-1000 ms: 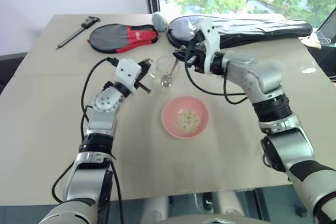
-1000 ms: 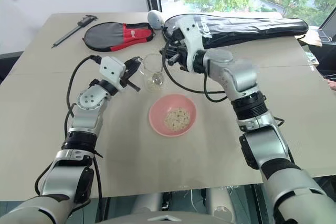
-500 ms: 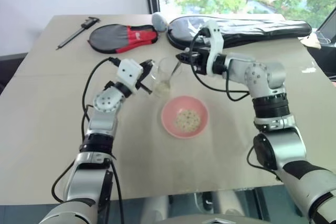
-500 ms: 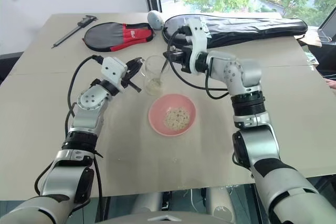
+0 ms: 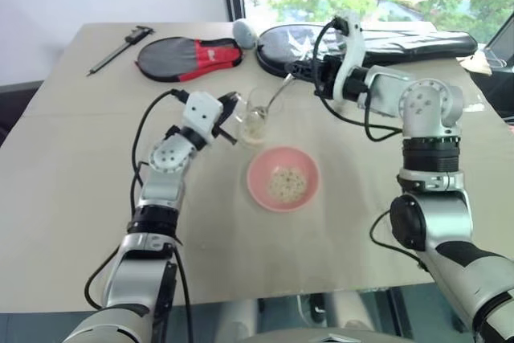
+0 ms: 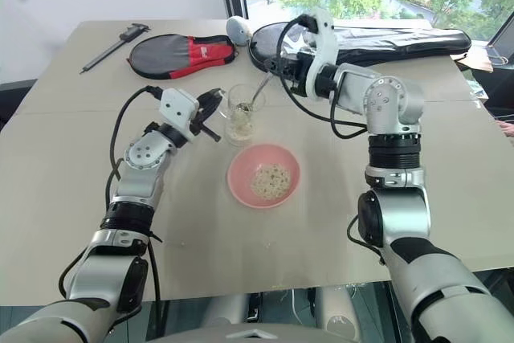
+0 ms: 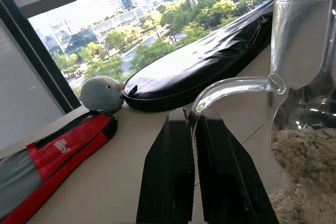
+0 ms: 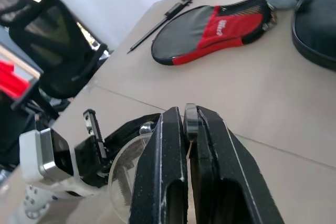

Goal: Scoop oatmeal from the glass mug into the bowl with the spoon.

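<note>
Risk, spill: we judge that a full spoon (image 6: 259, 94), lifted at its present slant out of the glass mug (image 6: 239, 114), could shed flakes on the desk (image 6: 72, 166) before reaching the bowl (image 6: 263, 176).
Risk, tip: we judge the spoon bowl could catch the mug's rim on the way out; the mug is steadied only by its thin handle.
Oatmeal (image 7: 299, 150): pale beige loose flakes fill the lower part of the mug; a small heap also lies in the bowl.
Spoon: slim, silver, its handle slanting up toward the right arm, its bowl end down inside the mug.
Mug: clear, upright, just beyond the bowl and apart from it.
Bowl: pink, shallow, wider than the mug, near the desk's middle.
Right claw (image 8: 185, 124): we see the fingers pinched narrow on the spoon handle.
Left claw (image 7: 192, 129): fingers closed tight on the mug's glass handle.
Beyond: red and black paddle cover (image 6: 181, 52), long black bag (image 6: 385, 42).
</note>
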{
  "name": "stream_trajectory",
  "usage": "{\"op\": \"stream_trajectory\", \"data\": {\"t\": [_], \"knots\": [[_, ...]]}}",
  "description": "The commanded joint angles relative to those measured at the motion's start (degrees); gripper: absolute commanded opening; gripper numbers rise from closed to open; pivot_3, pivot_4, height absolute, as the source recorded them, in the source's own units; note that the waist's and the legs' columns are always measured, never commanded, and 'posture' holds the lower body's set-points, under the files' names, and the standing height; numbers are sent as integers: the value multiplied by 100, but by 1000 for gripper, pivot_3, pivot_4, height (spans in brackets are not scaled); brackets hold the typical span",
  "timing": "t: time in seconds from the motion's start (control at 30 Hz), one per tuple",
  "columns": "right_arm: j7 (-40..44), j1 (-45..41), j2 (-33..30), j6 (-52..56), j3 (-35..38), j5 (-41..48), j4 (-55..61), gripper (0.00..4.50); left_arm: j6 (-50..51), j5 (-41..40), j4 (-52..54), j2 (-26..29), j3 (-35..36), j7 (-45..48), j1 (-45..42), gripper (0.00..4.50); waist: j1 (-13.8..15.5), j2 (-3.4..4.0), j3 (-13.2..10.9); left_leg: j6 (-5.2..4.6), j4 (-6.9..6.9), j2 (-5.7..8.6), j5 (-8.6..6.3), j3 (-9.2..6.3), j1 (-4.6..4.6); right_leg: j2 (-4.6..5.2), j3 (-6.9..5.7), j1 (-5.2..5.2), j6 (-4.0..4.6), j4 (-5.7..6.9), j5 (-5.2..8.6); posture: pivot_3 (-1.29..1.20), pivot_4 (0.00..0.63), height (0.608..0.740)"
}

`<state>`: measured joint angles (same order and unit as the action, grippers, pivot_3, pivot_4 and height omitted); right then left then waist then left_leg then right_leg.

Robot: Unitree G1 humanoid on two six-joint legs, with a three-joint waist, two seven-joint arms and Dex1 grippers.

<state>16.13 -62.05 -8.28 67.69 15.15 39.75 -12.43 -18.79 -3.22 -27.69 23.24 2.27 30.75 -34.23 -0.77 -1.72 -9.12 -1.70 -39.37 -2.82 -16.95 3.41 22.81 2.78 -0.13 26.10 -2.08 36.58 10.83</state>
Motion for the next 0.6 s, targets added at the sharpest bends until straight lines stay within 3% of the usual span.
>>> {"op": "stream_trajectory", "data": {"t": [0.03,0.17,0.6], "knots": [[-702,-181,55,523,734,314,247,0,-287,-194,0,-123,231,-225,-140,29,0,0,0,0,0,0,0,0,0,0,0,0,0,1,0,0,150,740],[-1400,-331,98,1120,1620,726,267,0,-557,-244,-229,-204,318,-327,-112,29,0,0,0,0,-1,1,0,0,0,2,0,0,0,2,0,0,150,740],[-2555,-475,289,1638,2864,1407,4,0,-857,-365,-523,-370,333,-296,-143,29,-11,2,1,-2,0,2,0,-4,-3,1,0,0,0,12,0,0,150,740]]}}
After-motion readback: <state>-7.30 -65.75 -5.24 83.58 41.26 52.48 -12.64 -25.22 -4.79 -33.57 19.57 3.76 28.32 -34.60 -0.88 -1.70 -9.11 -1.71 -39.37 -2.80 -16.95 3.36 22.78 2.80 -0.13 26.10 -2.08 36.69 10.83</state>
